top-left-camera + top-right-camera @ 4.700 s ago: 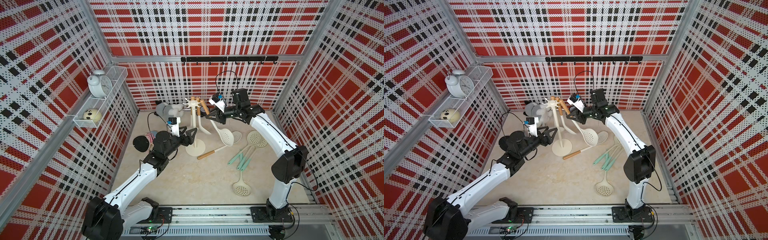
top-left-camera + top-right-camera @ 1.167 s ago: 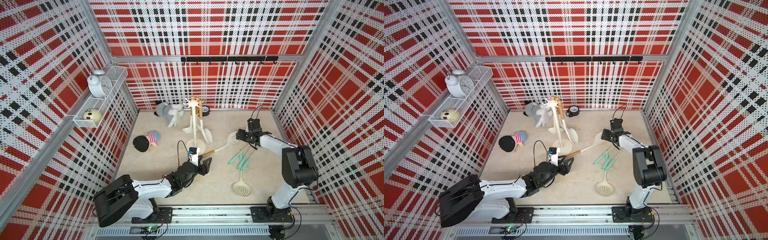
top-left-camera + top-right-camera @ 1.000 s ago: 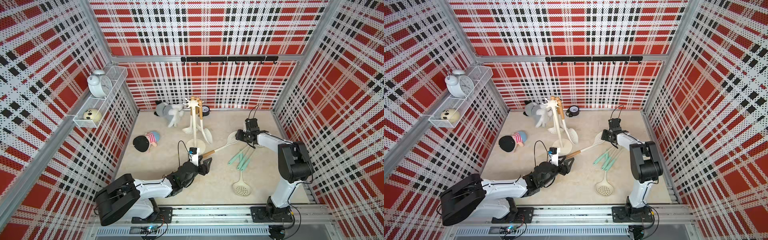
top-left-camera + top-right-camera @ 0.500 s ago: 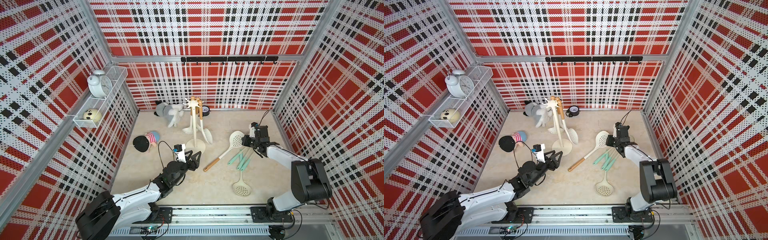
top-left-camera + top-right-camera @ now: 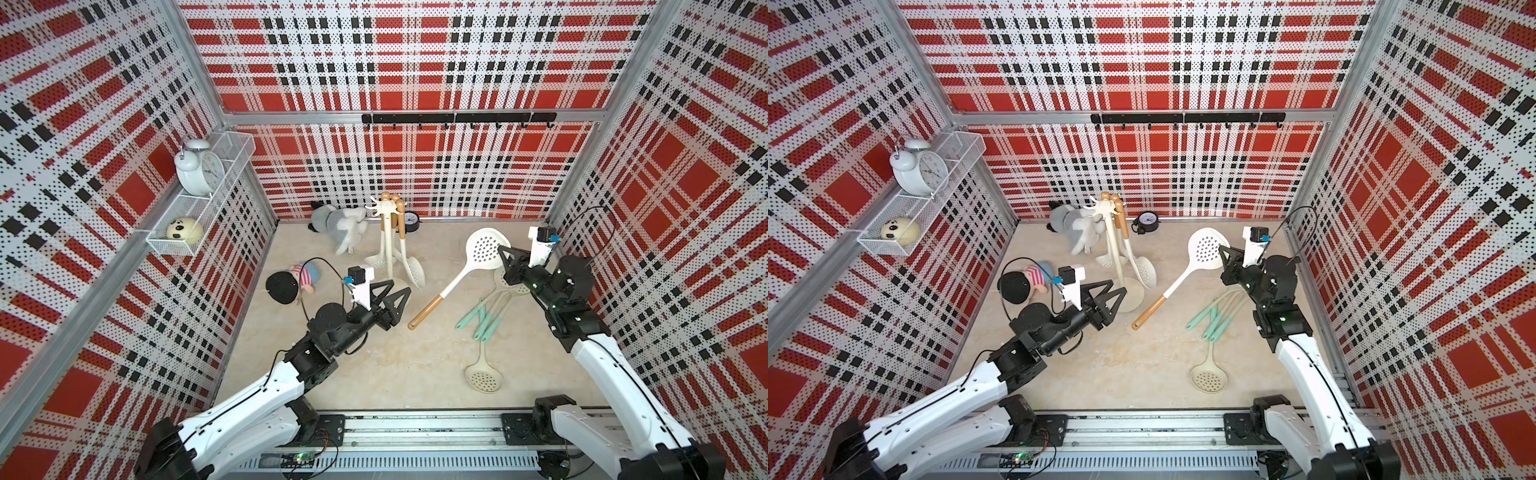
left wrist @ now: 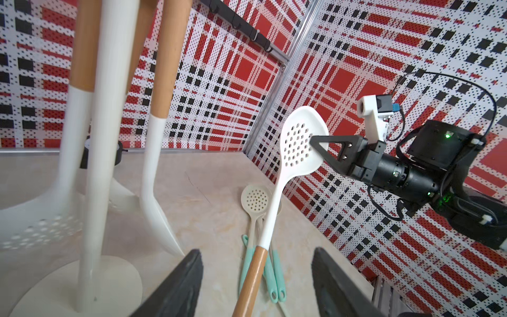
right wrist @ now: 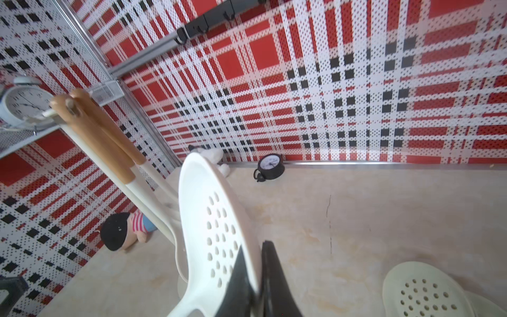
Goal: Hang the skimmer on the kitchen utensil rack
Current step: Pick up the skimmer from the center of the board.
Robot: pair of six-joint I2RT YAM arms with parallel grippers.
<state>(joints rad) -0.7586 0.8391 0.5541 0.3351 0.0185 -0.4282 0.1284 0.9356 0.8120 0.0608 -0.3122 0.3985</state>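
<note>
here, the right hand [image 5: 503,252] is clenched on the thin rim of the skimmer [image 5: 478,257], pinching its smooth white oval head, which is pierced with round holes. the tool slants head-up, with its slim white neck and rounded wooden grip dropping toward the mottled beige surface [image 5: 395,374]. the left hand [image 5: 400,287] is released, its black triangular fingers spread with nothing between them, just beside the disc base of the cream-white kitchen utensil rack [image 5: 389,249], whose slim pole carries other wood-handled utensils [image 5: 401,226] from its star-shaped crown.
</note>
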